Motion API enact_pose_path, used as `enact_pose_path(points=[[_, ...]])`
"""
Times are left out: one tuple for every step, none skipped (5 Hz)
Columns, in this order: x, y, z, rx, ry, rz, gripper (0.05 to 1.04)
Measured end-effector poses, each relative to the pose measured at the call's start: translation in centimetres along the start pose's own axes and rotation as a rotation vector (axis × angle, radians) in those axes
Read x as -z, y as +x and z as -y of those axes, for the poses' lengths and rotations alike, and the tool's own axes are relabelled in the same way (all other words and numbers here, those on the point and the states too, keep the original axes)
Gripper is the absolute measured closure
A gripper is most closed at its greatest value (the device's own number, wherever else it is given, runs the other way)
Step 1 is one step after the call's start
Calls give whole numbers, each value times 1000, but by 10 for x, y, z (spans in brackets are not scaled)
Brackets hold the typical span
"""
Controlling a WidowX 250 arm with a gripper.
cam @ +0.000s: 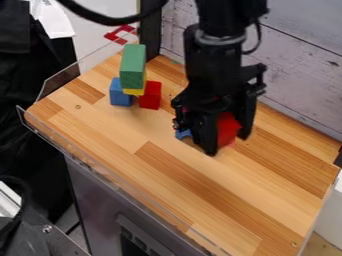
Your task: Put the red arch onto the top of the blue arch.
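Wooden tabletop [220, 187], clear-edged; pincer [227, 143] holds red block [228, 128].

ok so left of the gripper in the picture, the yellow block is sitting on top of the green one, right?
No, order's flipped: the green block is on top and the yellow block underneath, per the camera view. Left of the gripper is right.

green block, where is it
The green block is in the upper left of the camera view, just above a yellow piece, with a blue block at its lower left and a red block at its lower right.
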State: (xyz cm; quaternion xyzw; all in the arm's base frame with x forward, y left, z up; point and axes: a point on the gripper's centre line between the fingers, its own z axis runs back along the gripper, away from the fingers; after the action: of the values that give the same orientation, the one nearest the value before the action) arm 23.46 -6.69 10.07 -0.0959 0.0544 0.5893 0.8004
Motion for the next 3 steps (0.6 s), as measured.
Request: enact_pose_path(points=[[1, 10, 5, -102, -61, -39, 483], [1, 23, 9, -156, -107, -76, 483], [2, 34, 11, -197, -111, -76, 483]])
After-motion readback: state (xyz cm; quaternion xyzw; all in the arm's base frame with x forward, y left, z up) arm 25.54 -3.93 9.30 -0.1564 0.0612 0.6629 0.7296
